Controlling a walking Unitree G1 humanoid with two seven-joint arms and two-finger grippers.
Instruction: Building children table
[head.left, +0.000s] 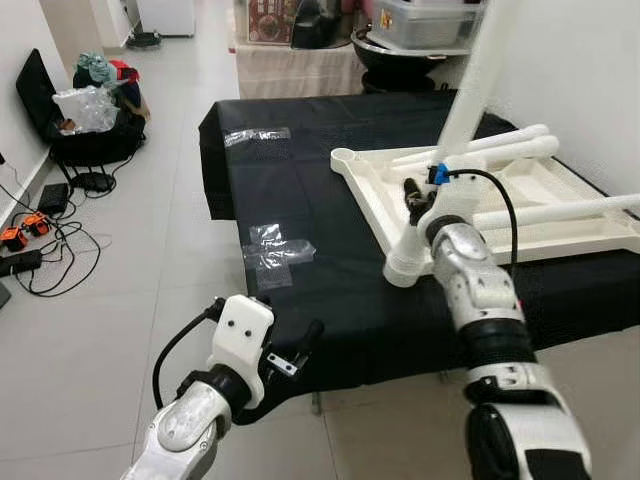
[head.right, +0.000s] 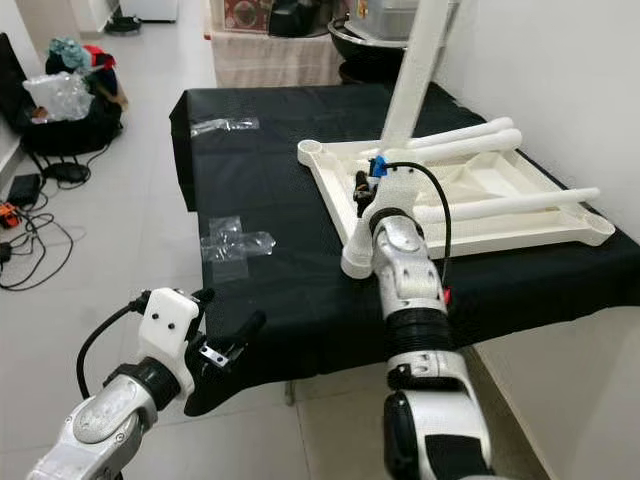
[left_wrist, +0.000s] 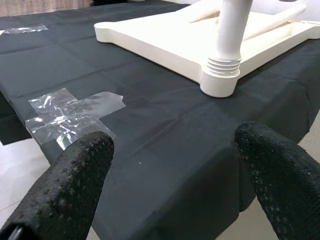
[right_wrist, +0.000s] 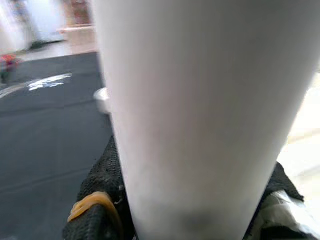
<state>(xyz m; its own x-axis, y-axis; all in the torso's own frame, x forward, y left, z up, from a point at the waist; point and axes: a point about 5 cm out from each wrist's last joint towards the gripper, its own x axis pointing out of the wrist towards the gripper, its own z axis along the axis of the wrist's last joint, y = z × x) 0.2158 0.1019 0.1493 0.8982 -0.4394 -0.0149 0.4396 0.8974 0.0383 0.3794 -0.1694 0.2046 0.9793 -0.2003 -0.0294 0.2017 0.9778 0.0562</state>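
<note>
A white children's tabletop (head.left: 365, 180) lies upside down on a black-covered table (head.left: 290, 190). One white leg (head.left: 470, 70) stands tilted in the near corner socket (left_wrist: 220, 82), its threaded end visible. My right gripper (head.left: 415, 200) is shut on this leg low down, and the leg (right_wrist: 195, 115) sits between its black fingers (right_wrist: 100, 175). Other loose legs (head.left: 500, 145) rest across the tabletop. My left gripper (head.left: 295, 350) hangs open at the table's front edge, left of the socket, its fingers (left_wrist: 80, 175) holding nothing.
Clear tape pieces (head.left: 275, 250) stick to the cloth near the front, with another tape strip (head.left: 255, 135) farther back. Bags (head.left: 95, 110) and cables (head.left: 40, 250) lie on the floor at the left. A wall (head.left: 590, 70) runs close along the right side.
</note>
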